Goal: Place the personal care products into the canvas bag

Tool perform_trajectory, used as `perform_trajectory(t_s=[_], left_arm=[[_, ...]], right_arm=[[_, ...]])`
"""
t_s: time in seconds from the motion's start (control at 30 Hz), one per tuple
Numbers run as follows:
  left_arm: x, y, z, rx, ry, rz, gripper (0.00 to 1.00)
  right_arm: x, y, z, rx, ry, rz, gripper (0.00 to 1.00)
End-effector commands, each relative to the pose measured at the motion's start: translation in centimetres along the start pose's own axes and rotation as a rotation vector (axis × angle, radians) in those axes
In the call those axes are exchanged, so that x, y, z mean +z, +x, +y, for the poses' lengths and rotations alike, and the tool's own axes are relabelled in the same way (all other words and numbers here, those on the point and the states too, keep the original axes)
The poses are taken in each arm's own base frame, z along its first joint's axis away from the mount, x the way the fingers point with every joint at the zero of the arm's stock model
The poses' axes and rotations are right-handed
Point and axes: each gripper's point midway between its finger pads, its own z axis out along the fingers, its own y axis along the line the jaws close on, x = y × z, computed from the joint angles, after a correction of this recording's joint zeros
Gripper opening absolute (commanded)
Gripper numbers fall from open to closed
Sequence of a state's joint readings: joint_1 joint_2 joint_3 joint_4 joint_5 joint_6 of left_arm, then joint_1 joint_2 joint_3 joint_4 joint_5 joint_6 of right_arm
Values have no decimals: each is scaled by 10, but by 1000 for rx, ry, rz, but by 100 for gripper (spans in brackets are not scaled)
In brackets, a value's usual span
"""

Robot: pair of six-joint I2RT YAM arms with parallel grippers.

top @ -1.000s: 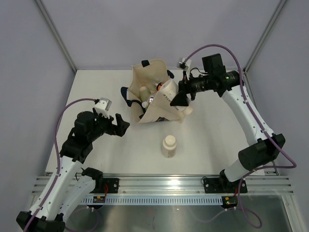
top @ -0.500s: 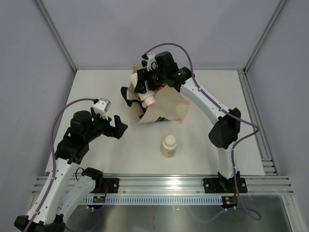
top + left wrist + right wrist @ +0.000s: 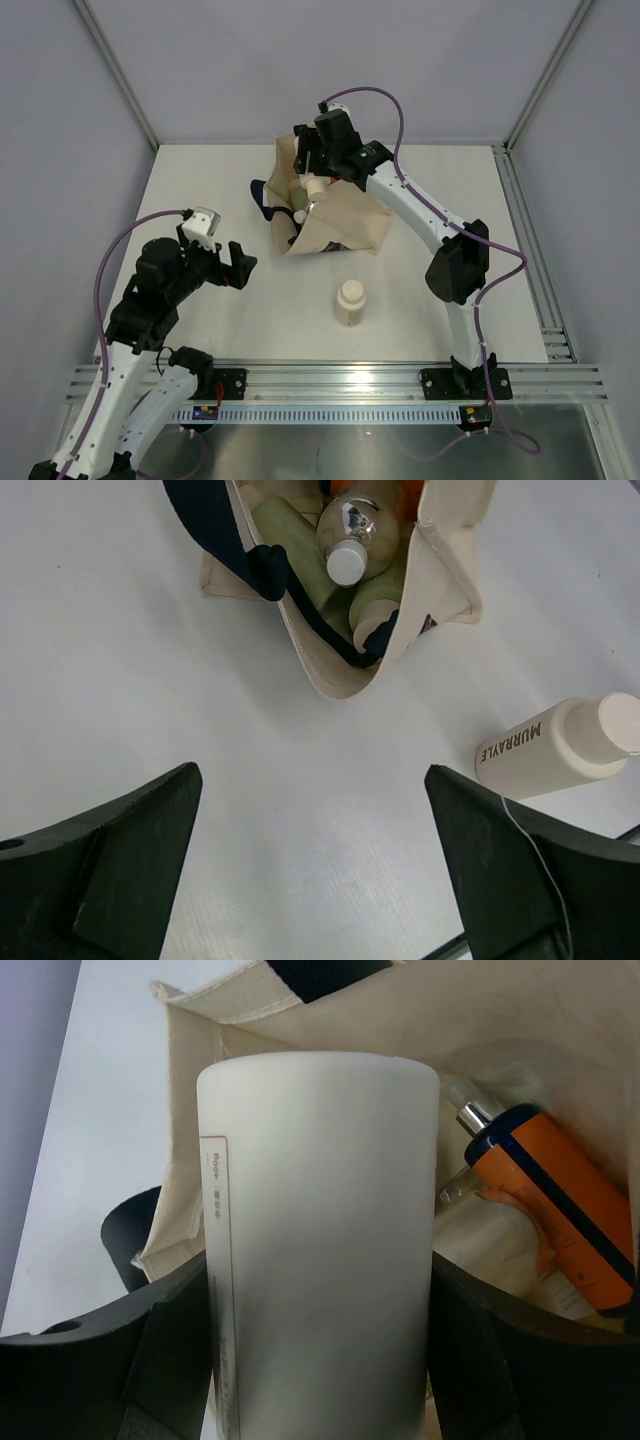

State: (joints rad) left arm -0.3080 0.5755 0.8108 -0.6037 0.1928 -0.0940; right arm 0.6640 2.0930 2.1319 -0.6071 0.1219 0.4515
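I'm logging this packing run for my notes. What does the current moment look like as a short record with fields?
right claw: shut on cream-white bottle, at the canvas bag opening
left claw: open, empty, above the table
seen in bag: silver bottle, green bottle, orange bottle
outside bag: beige bottle, standing on the table near the bag

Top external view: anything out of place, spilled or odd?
No spill or damage. One beige bottle sits alone on the table, outside the canvas bag. The right claw holds a cream-white bottle over the bag's mouth; the left claw is open and empty.
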Motion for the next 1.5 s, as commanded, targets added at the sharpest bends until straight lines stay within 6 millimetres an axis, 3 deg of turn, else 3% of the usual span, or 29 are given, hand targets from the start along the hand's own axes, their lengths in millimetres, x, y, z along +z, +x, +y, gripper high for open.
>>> perform_trajectory(t_s=[0.0,0.07,0.1,0.13,0.23,0.5,0.67,0.7,0.77,0.9,1.03,1.07,1.1,1.13,1.17,1.2,1.27,1.3,1.37,1.4,1.47], left_arm=[[2,1,-6,23,39,20,99],[6,6,-7,15,49,51,99],[6,6,-8,13,57,56,99],[7,6,-10,7,68,61,99],[7,5,-13,1,81,63,99],[4,7,-23,-32,131,67,99],[7,11,-30,-55,172,79,99],[7,11,-29,-62,163,77,99],[7,6,-27,-61,149,53,99],[-1,-8,-29,-41,151,-29,99],[-2,-12,-35,-40,190,-49,99],[0,-8,-37,-47,203,-34,99],[1,-6,-44,-57,247,-19,99],[4,-3,-49,-65,278,-3,99],[9,2,-53,-78,307,23,99],[10,8,-67,-84,405,39,99],[16,19,-85,-143,528,106,99],[20,23,-93,-175,599,105,99],[18,34,-113,-211,767,151,99],[19,38,-121,-222,800,158,99],[22,44,-128,-197,801,181,99]], right_arm=[[-23,-70,30,88,-53,-240,12],[-27,-78,33,98,-48,-270,18],[-27,-79,34,99,-45,-277,26],[-26,-82,32,111,-30,-286,44],[-20,-81,30,113,-14,-289,67],[-10,-76,29,77,-18,-277,99],[-30,-82,44,2,-107,-280,100],[-43,-89,49,-55,-136,-296,100],[-55,-84,59,-128,-204,-276,99],[-103,-74,62,-335,-309,-263,100],[-145,-57,42,-464,-377,-244,100],[-154,-57,28,-490,-387,-240,99],[-178,-34,27,-576,-523,-194,99],[-188,-28,20,-606,-569,-186,99],[-194,-31,-7,-598,-552,-191,100],[-214,-13,-15,-617,-634,-182,100],[-230,-3,-41,-638,-664,-196,100],[-242,10,-66,-617,-650,-191,100],[-250,30,-86,-648,-632,-182,99],[-255,49,-101,-629,-595,-172,100],[-259,66,-113,-621,-569,-174,100]])
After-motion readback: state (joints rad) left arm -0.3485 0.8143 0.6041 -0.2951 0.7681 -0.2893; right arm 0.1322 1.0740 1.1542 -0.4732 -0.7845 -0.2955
